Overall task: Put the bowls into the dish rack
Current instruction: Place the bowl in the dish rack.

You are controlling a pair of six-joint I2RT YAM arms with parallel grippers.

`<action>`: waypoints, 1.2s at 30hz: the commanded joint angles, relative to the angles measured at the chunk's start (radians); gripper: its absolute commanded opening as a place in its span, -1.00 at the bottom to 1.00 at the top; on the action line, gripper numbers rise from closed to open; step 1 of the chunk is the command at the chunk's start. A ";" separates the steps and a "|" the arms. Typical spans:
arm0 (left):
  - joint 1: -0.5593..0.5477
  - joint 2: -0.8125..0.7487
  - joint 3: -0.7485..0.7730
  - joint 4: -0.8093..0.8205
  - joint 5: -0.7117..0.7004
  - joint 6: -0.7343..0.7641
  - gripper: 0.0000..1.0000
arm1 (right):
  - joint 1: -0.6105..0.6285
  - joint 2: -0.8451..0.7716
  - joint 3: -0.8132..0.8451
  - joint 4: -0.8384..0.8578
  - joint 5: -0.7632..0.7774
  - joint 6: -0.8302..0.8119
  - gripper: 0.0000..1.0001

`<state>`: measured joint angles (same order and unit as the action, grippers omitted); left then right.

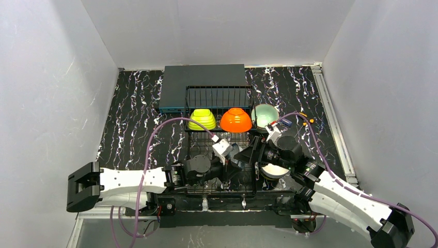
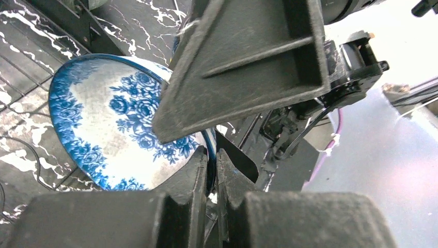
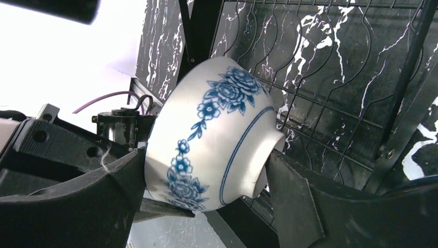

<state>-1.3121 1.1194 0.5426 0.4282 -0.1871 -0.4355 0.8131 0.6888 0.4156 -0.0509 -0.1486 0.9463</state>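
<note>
rack (image 1: 217, 93) holds 2: green bowl (image 1: 202, 119), orange bowl (image 1: 236, 120). left gripper (image 2: 212, 170) pinches patterned bowl (image 2: 113, 119) rim; right gripper (image 3: 206, 157) straddles it, grip unclear. mint bowl (image 1: 264, 114) just beside rack, not yet loaded.

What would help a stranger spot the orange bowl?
Find the large black wire dish rack in the middle. Near its far end a round orange bowl sits upside down. A lime green round bowl sits left of it, a mint green round bowl right; only it is orange.

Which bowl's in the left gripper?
The blue-and-white floral bowl, rim pinched by the left gripper; lime bowl, orange bowl and mint bowl sit unheld farther back.
</note>
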 commanded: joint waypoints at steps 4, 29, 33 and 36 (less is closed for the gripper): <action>0.014 -0.120 -0.107 0.079 -0.064 -0.180 -1.00 | -0.021 -0.029 0.051 -0.001 0.059 -0.099 0.97; 0.077 0.292 -0.260 0.977 -0.008 -0.502 -1.00 | -0.020 -0.058 0.104 -0.066 0.091 -0.159 0.97; 0.103 0.300 -0.252 0.976 -0.004 -0.508 -1.00 | -0.021 -0.061 0.113 -0.086 0.097 -0.170 0.97; 0.141 0.288 -0.260 0.975 0.017 -0.521 -1.00 | -0.021 -0.067 0.114 -0.095 0.105 -0.176 0.97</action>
<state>-1.2129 1.4395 0.2619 1.2812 -0.1860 -0.9321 0.7933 0.6407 0.4770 -0.1402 -0.0723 0.7956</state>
